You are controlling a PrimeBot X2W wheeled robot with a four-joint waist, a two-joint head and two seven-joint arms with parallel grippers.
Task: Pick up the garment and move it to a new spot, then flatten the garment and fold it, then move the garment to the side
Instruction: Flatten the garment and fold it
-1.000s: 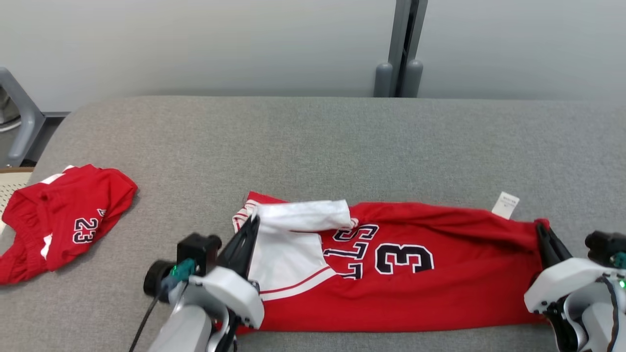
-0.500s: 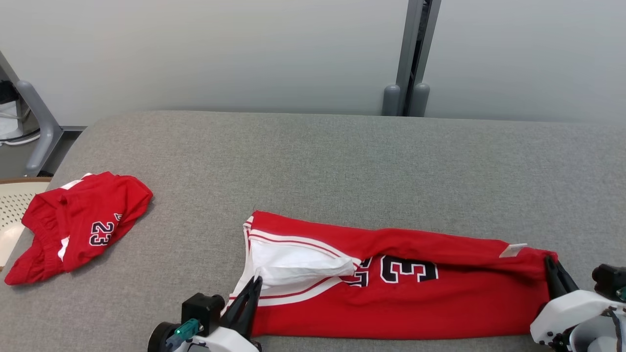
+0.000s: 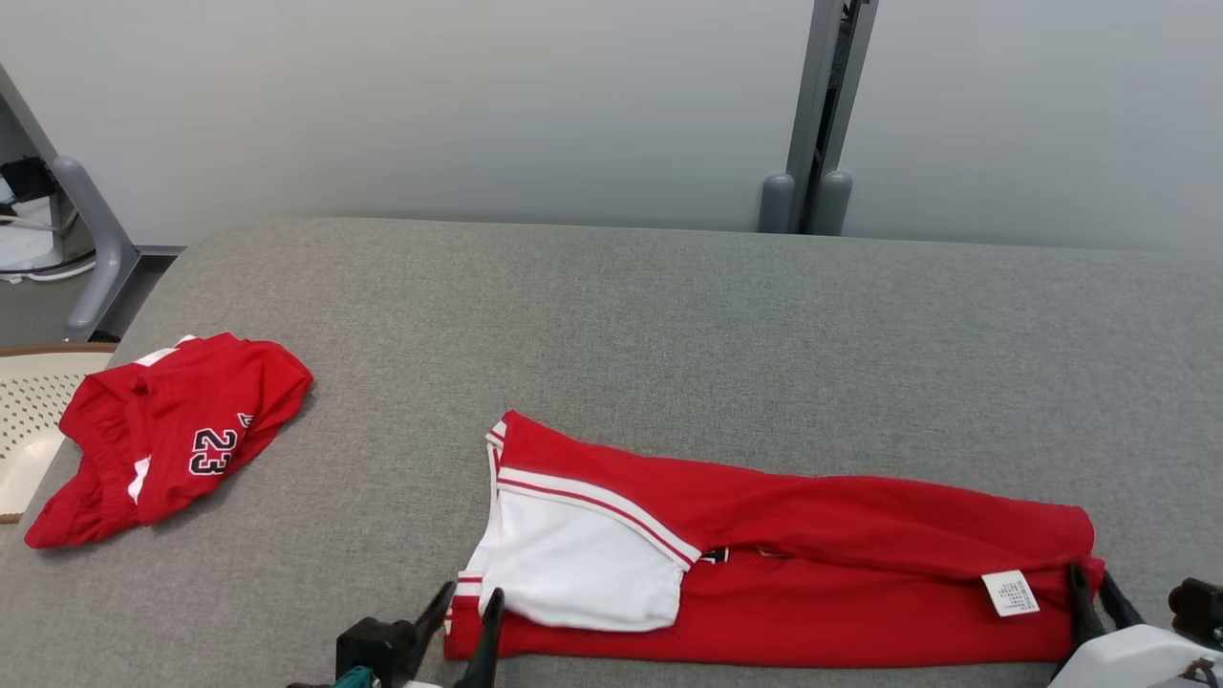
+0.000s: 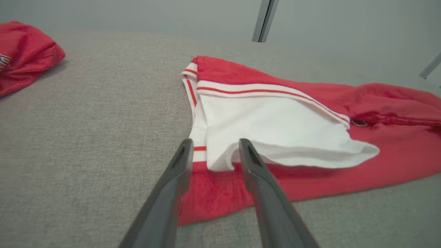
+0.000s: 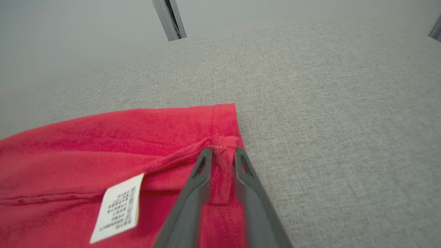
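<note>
Hidden print: In the head view we see a sliver of black lettering (image 3: 736,552) at mid-length of the garment (image 3: 860,535). The folded-over upper layer covers the rest, so we cannot read it.
Cropped items: The bottom edge of the head view cuts off both pincer bodies. A pale perforated object (image 3: 29,420) is cropped at the left edge, and we cannot identify it.
Head view detail: We see the whole garment as a long red band across the lower centre and lower right of the grey tabletop (image 3: 669,315). Its white panel (image 3: 573,573) is at the left end and its care label (image 3: 1010,592) near the right end. A second red garment (image 3: 172,440), numbered 23, lies bunched at the left, well apart.
Left wrist detail: We see the white panel's lower lip lifted off the red layer beneath, a gap the head view does not resolve.
Right wrist detail: We see the stitched hem (image 5: 220,120) and the label's print, which is too small to read.
Left pincer (image 3: 474,592): Released. The fingers are spread at the bottom centre of the head view, and the garment's lower-left corner lies between the tips, unclamped.
Right pincer (image 3: 1089,575): Slightly open around a narrow fold of the hem at the garment's right end, in the lower right of the head view.
</note>
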